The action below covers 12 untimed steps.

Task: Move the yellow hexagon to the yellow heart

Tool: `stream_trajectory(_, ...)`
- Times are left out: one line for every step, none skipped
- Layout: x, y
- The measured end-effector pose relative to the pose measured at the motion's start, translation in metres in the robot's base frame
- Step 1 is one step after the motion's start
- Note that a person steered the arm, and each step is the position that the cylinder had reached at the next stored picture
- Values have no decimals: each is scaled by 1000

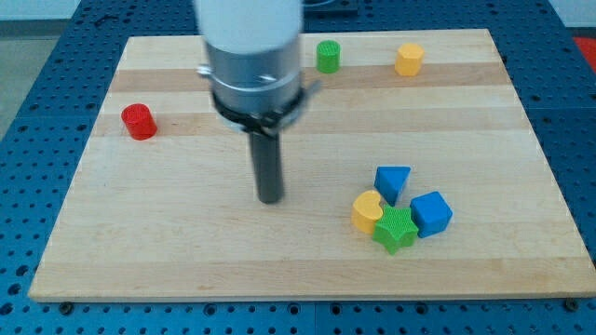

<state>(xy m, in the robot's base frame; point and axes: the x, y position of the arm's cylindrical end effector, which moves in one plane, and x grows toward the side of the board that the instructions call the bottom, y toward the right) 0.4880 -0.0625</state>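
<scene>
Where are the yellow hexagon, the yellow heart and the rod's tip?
yellow hexagon (409, 59), camera view, middle of its top face.
yellow heart (367, 210), camera view, middle of its top face.
my tip (270, 198), camera view, very end of the rod.

A pale striped wooden board (307, 270) holds a red cylinder (139, 122), green cylinder (328, 57), yellow hexagon (409, 59), yellow heart (367, 210), green star (396, 230), blue triangle (392, 182) and blue cube (431, 213).

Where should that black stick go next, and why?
Probably up and rightward, to get behind the yellow hexagon at the view's top. My tip stands mid-board, touching no block, while the yellow heart lies lower right, so the push must come from above the hexagon.
</scene>
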Motion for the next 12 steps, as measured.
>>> stream_trajectory(-52, 46)
stream_trajectory(-88, 122)
stream_trajectory(-127, 203)
stream_trajectory(-175, 257)
stream_trajectory(-217, 290)
stream_trajectory(-260, 215)
stream_trajectory(-233, 174)
stream_trajectory(-190, 173)
stream_trajectory(-207, 174)
stream_trajectory(-242, 190)
stream_trajectory(-220, 237)
stream_trajectory(-190, 237)
